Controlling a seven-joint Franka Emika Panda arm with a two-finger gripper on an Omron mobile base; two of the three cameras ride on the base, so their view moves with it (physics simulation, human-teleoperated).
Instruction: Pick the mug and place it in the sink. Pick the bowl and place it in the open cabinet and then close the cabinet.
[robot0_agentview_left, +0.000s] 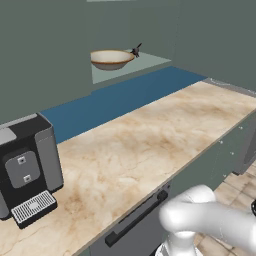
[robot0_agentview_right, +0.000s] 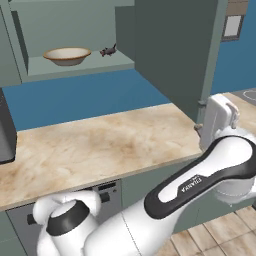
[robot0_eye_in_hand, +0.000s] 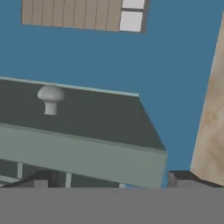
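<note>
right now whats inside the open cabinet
The bowl sits on the cabinet shelf, with a small dark object beside it. Higher up, the cabinet interior is cut off by the frame, so cannot tell.

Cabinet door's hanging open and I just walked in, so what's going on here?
The bowl already sits on the shelf of the open cabinet. The robot's hand, open and holding nothing, is down by the lower edge of the swung-out door, near its knob. Closing the door is what remains.
</note>
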